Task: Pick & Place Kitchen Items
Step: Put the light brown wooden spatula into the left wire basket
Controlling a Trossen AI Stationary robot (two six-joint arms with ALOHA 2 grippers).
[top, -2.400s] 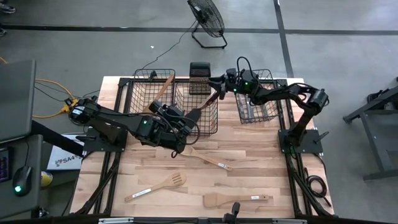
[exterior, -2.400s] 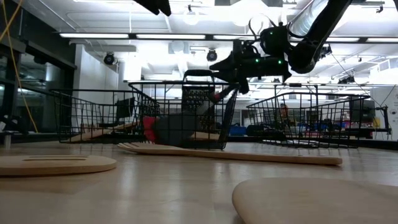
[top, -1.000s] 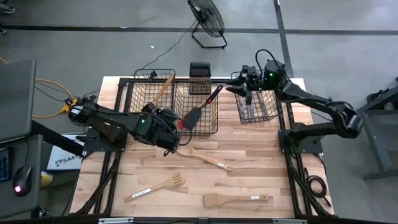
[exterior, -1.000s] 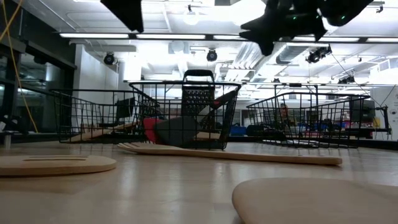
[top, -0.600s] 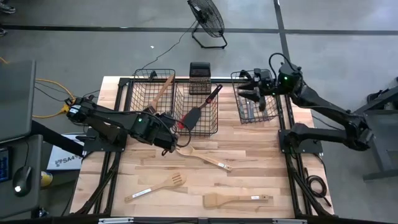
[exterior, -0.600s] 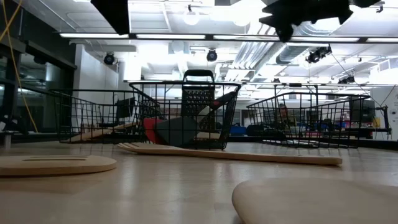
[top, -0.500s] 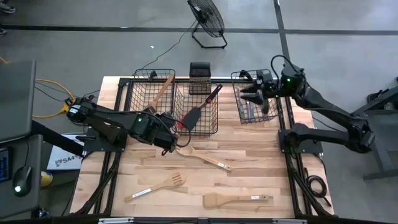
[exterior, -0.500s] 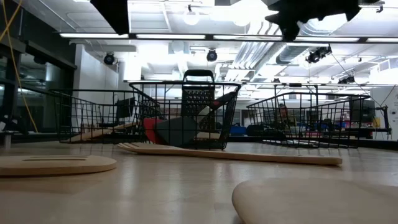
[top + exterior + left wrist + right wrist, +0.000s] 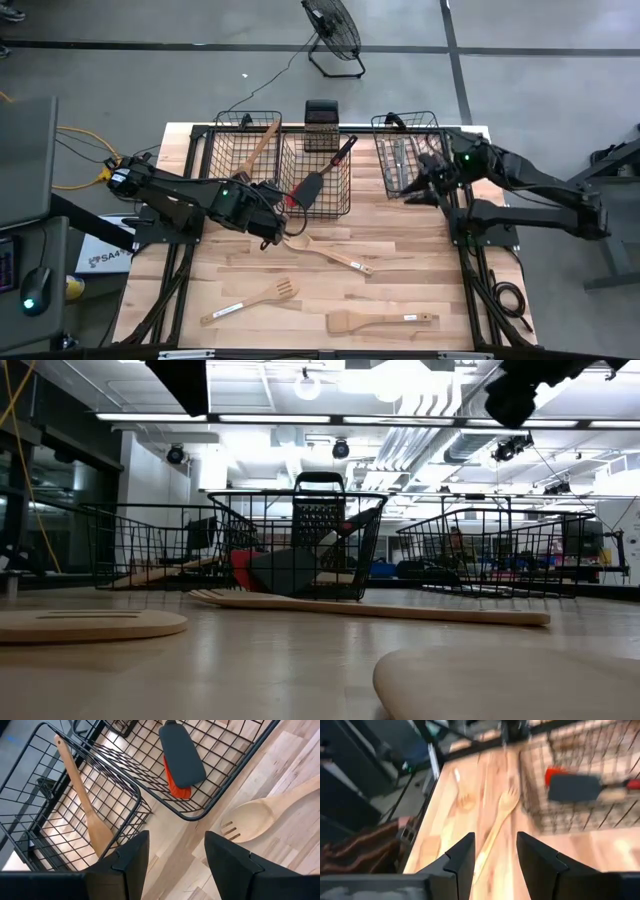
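Note:
My left gripper (image 9: 278,232) (image 9: 172,865) is open and empty, well above the table by the middle basket's (image 9: 335,208) near edge, next to the pale wooden fork's (image 9: 325,252) (image 9: 250,820) head. My right gripper (image 9: 416,190) (image 9: 495,865) is open and empty, over the near edge of the right basket (image 9: 440,150). A black spatula (image 9: 310,185) (image 9: 182,755) lies on a red one (image 9: 176,782) in the middle basket, its handle leaning on the far rim. A wooden spatula (image 9: 262,140) leans in the left basket. Silver cutlery (image 9: 400,165) lies in the right basket.
A slotted wooden spatula (image 9: 250,300) and a plain wooden spatula (image 9: 380,321) lie flat near the table's near edge. A black grater (image 9: 321,125) stands in the far end of the middle basket. Bare wood lies between the fork and the right arm's base (image 9: 485,225).
My right gripper has swung from the far left corner of the right basket across it toward the table's right and near edge, and has risen. My left gripper has come lower and turned beside the wooden fork's head.

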